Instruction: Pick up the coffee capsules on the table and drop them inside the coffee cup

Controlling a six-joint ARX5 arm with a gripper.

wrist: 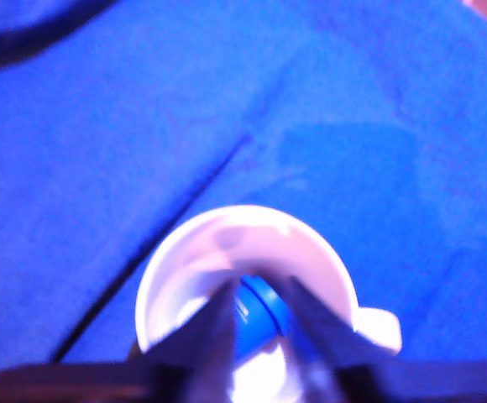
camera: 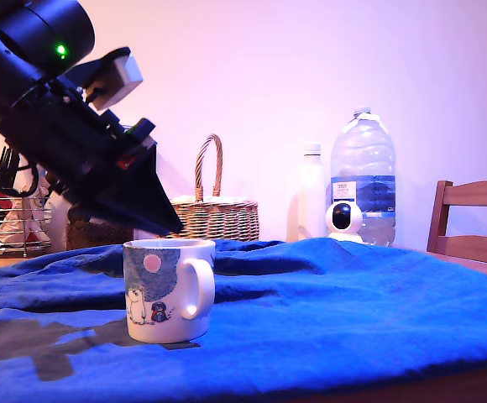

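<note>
A basket (camera: 214, 210), two bottles and a small camera (camera: 344, 220) stand at 12 o'clock behind the cup (camera: 166, 290) — the arm slants down, end effector (wrist: 259, 323) still closing over the cup's mouth.

Plain pale wall (camera: 311, 67) fills upper frame, pinkish-violet light cast. Wooden chair back (camera: 474, 220) at right edge. Wicker basket (camera: 214, 210) centre, wire rack (camera: 8, 222) at left edge, large water bottle (camera: 363, 172) right of centre.

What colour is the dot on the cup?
Pink. The dot sits on the blue patch of the white cup, clearest in the exterior view.
</note>
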